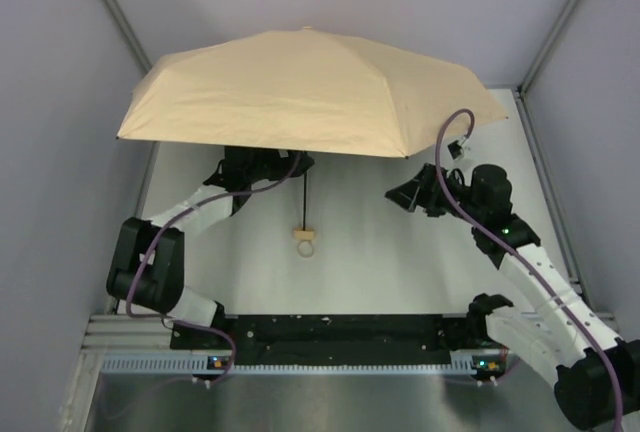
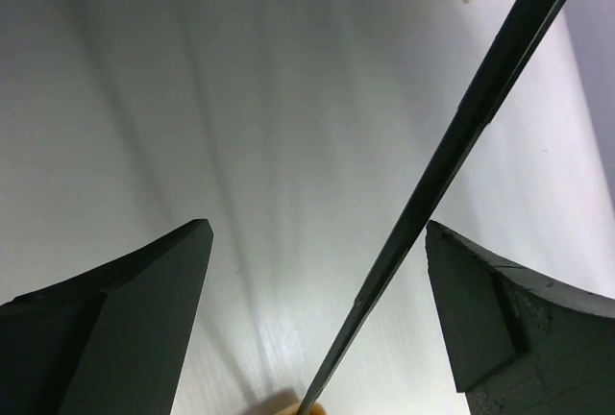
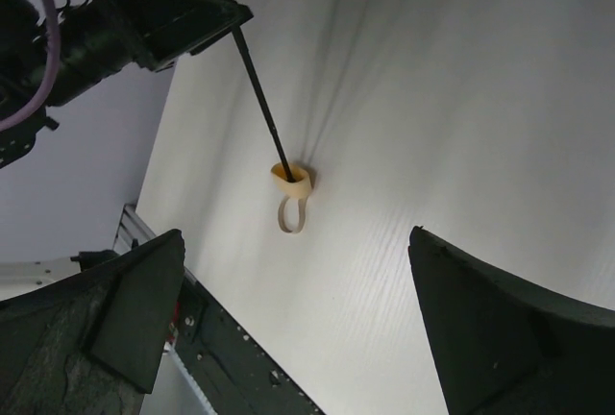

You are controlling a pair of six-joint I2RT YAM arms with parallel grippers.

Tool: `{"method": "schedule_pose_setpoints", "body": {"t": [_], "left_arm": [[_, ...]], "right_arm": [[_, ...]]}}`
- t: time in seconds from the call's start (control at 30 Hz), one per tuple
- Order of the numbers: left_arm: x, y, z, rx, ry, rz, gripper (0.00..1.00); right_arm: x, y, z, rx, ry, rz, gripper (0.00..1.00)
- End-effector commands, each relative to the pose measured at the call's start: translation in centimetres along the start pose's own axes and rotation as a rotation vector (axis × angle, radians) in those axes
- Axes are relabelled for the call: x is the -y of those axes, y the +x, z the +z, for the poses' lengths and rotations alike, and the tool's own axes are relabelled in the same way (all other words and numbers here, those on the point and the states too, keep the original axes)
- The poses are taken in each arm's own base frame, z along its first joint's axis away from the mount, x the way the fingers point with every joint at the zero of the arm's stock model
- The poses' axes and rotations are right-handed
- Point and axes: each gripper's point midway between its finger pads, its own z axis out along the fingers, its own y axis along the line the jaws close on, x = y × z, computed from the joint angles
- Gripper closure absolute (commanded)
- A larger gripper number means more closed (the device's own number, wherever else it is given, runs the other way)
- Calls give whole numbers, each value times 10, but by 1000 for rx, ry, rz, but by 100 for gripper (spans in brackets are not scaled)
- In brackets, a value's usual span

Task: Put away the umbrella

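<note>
The umbrella (image 1: 310,92) stands open on the white table (image 1: 390,262), its tan canopy spread over the back half. Its thin black shaft (image 1: 304,200) drops to a small tan handle (image 1: 305,237) with a loop strap (image 3: 292,215) resting on the table. My left gripper (image 1: 297,162) reaches in under the canopy edge, open, with the shaft (image 2: 452,136) passing between its fingers nearer the right one, untouched. The handle (image 2: 279,403) shows at the bottom of that view. My right gripper (image 1: 400,195) hangs open to the right of the shaft, empty; its wrist view looks down on the handle (image 3: 291,180).
A black rail (image 1: 340,330) runs along the near table edge between the arm bases. Grey walls close in left, right and behind, with metal posts (image 1: 120,12) at the corners. The canopy hides the back of the table.
</note>
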Motion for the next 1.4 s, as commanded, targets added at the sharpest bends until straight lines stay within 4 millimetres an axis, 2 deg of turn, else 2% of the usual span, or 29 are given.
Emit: {"method": "schedule_pose_setpoints", "body": {"t": [0.0,0.1,0.13,0.27,0.33,0.4,0.57,0.67,0.77,0.93,1.1,1.2,1.27,1.37], "left_arm": [[42,-30,14,53,199,22,3],[48,-22,20,39,237,8,10],[53,-19,22,36,258,-1,17],[75,-9,27,-2,327,-42,56],[86,-11,21,-1,342,-56,75],[95,-17,9,6,337,-65,100],[123,-37,-30,-12,353,-171,100],[135,-32,-52,-96,348,-261,100],[148,-27,-73,-171,335,-345,100],[170,-39,-111,-165,266,-313,100],[188,-52,-136,-153,248,-245,100],[202,-69,-151,-94,278,-205,100],[207,-78,-153,-75,291,-189,100],[212,-74,-150,-94,300,-166,100]], "right_arm": [[-28,-17,3,43,-104,-45,1],[-31,-18,3,44,-113,-44,1],[-32,-18,3,44,-118,-44,2],[-32,-19,6,49,-116,-18,4],[-34,-18,10,40,-116,7,8],[-38,-21,12,35,-119,28,14],[-57,-37,6,47,-125,84,23],[-79,-56,-6,73,-144,125,26],[-105,-69,-13,75,-175,192,25],[-148,-90,-19,87,-150,269,21],[-180,-108,-5,96,-148,296,20],[-201,-114,9,75,-177,279,20],[-212,-125,11,91,-195,259,20],[-217,-139,18,120,-184,196,19]]}}
